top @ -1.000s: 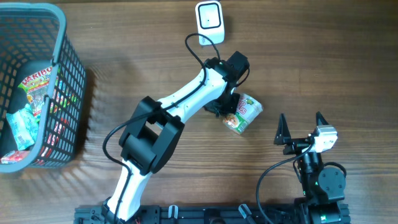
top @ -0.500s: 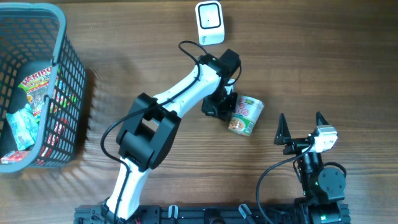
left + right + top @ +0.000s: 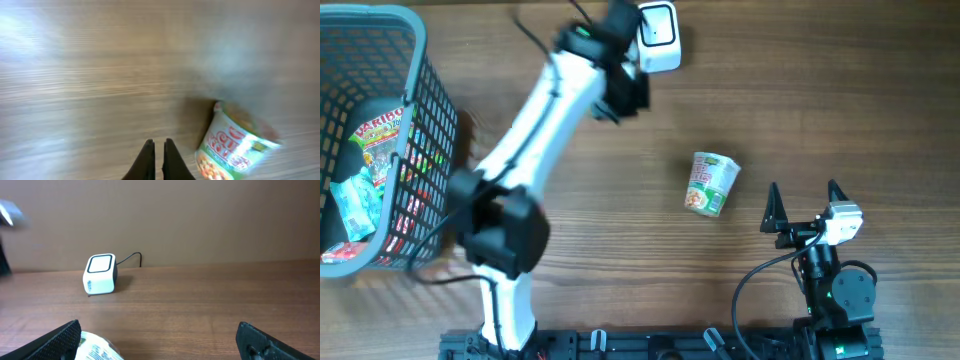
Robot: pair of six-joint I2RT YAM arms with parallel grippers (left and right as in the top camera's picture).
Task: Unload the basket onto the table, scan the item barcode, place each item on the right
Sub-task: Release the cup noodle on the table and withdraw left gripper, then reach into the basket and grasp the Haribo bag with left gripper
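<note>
While your left gripper [image 3: 156,146] hangs clenched on nothing beside the scanner [image 3: 657,37], the noodle cup [image 3: 711,184] lies on its side on the table [image 3: 800,90], well apart from it; your right gripper [image 3: 803,195] rests near the cup, fingers spread wide.

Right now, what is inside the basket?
The basket holds snack packets: a green-and-red bag, a pale packet, a red packet. Anything beneath them is covered.
</note>
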